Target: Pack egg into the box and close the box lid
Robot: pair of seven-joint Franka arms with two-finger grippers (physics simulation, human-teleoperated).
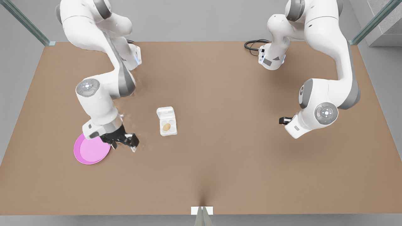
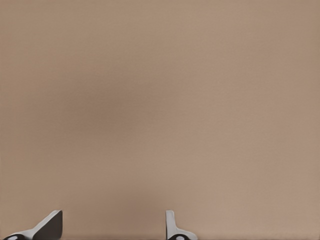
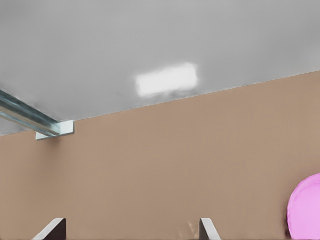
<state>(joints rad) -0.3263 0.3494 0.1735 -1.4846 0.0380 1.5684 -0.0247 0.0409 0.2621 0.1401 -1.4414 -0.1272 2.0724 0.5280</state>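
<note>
The small white box [image 1: 172, 131] sits open near the middle of the table. The tan egg [image 1: 166, 126] lies in one of its cups. The box lid [image 1: 165, 112] lies folded back flat on the far side of the tray. My right gripper [image 1: 125, 145] [image 2: 112, 227] hangs low over bare table toward the front view's left of the box, beside the pink plate, open and holding nothing. My left gripper [image 1: 282, 120] [image 3: 130, 230] waits far to the front view's right, pointing sideways across the table, also open with nothing between its fingers.
A round pink plate [image 1: 91, 153] [image 3: 306, 207] lies at the front view's left, partly under the right wrist. A black cable [image 1: 252, 47] loops at the back near the left arm's base. Glass rails [image 1: 23, 22] stand at the table's corners.
</note>
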